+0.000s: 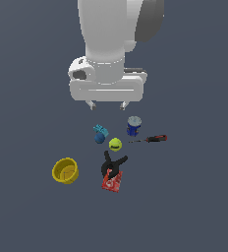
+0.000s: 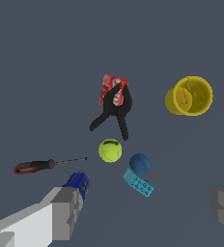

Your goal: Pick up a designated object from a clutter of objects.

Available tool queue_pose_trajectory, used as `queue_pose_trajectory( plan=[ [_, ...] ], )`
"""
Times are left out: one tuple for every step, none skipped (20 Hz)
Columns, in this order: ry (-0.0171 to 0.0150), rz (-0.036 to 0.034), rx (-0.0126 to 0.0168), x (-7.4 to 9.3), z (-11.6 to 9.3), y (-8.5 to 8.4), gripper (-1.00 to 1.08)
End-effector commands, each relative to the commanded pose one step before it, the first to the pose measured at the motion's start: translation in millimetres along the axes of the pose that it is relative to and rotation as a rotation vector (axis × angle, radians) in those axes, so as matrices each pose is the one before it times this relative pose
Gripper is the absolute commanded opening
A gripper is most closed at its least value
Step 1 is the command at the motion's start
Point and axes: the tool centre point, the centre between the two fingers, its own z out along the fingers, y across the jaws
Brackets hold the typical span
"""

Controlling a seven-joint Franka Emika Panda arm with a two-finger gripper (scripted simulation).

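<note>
The designated object, a yellow bowl-like cup point(image 1: 65, 170) point(image 2: 189, 95), stands upright at the exterior view's left, apart from the other items. My gripper point(image 1: 107, 105) point(image 2: 145, 212) hangs open well above the clutter with nothing between its fingers point(image 2: 65, 212). It sits over the blue can point(image 1: 133, 125) point(image 2: 77, 184) and the blue pieces point(image 1: 100, 133) point(image 2: 139, 174), far from the cup. The yellow-green ball point(image 1: 115, 144) point(image 2: 110, 150) lies in the middle of the clutter.
A red-handled screwdriver point(image 1: 153, 139) point(image 2: 39, 165) lies at the exterior view's right. A black clamp point(image 1: 112, 165) point(image 2: 115, 111) rests partly on a red box point(image 1: 112, 181) point(image 2: 112, 87). The floor point(image 1: 194, 206) is dark grey.
</note>
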Motion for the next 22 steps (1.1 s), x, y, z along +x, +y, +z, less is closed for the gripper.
queue_pose_trajectory(
  plan=[
    [0.0, 0.0, 0.0, 0.0, 0.0, 0.01, 0.28],
    [0.00094, 0.00101, -0.00007, 0.03, -0.24, 0.35, 0.28],
    [0.00247, 0.00269, -0.00015, 0.18, -0.55, 0.91, 0.28],
    [0.00421, 0.00457, -0.00026, 0.24, -0.98, 1.58, 0.28],
    [0.0056, 0.00602, -0.00037, 0.35, -1.28, 2.11, 0.28],
    [0.00479, 0.00506, -0.00035, 0.32, -1.09, 1.82, 0.28],
    [0.00301, 0.00307, -0.00026, 0.22, -0.66, 1.15, 0.28],
    [0.00133, 0.00124, -0.00016, 0.09, -0.29, 0.53, 0.28],
    [0.0, 0.0, 0.0, -0.14, -0.11, 0.11, 0.28],
    [-0.00124, -0.00089, 0.00024, 0.0, 0.32, -0.64, 0.28],
    [0.0, 0.0, 0.0, 0.05, 0.07, 0.24, 0.28],
    [0.00021, -0.00179, -0.00076, 0.19, 0.23, 0.1, 0.28],
    [0.00018, -0.00287, -0.00114, 0.34, 0.46, 0.47, 0.28],
    [0.00014, -0.00418, -0.0016, 0.47, 0.69, 0.67, 0.28],
    [0.00012, -0.00559, -0.00211, 0.6, 0.92, 0.81, 0.28],
    [0.00011, -0.0069, -0.00259, 0.73, 1.14, 0.98, 0.28],
    [0.00012, -0.00808, -0.00302, 0.84, 1.33, 1.16, 0.28],
    [0.00015, -0.00935, -0.00351, 0.96, 1.54, 1.39, 0.28],
    [0.00014, -0.01065, -0.00398, 1.07, 1.76, 1.57, 0.28],
    [0.00008, -0.01201, -0.00445, 1.17, 1.99, 1.76, 0.28],
    [0.00002, -0.01331, -0.0049, 1.26, 2.22, 1.96, 0.28],
    [-0.00005, -0.01472, -0.00538, 1.34, 2.46, 2.14, 0.28]
  ],
)
